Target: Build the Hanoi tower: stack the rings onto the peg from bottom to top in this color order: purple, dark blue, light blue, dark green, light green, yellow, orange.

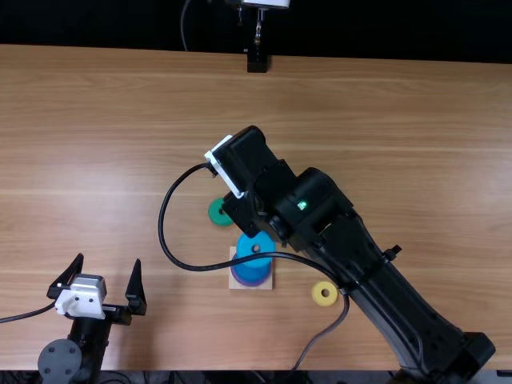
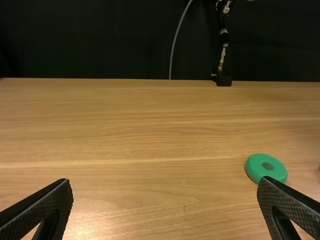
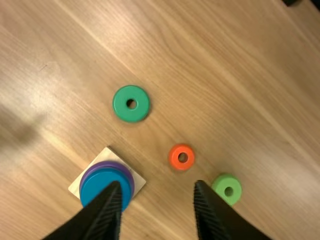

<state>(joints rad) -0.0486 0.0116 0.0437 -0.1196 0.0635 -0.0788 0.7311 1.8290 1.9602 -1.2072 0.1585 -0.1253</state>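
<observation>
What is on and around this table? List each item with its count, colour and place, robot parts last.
Wooden base: 1, pale, under the stack
Ring: 1, purple, lowest on the base
Ring: 1, darker blue, above purple
Ring: 1, light blue, topmost
Ring: 1, dark green, table, beyond the stack
Ring: 1, orange, table, between base and light green ring
Ring: 1, light green, table, beyond orange
Ring: 1, yellow, table, right of the stack
Table: 1, light brown, beneath everything
Block: 1, black, far table edge
Cables: several, mostly black, by the arms
Left gripper: 1, black, near left, open
Right gripper: 1, black, above the table's middle, closed
</observation>
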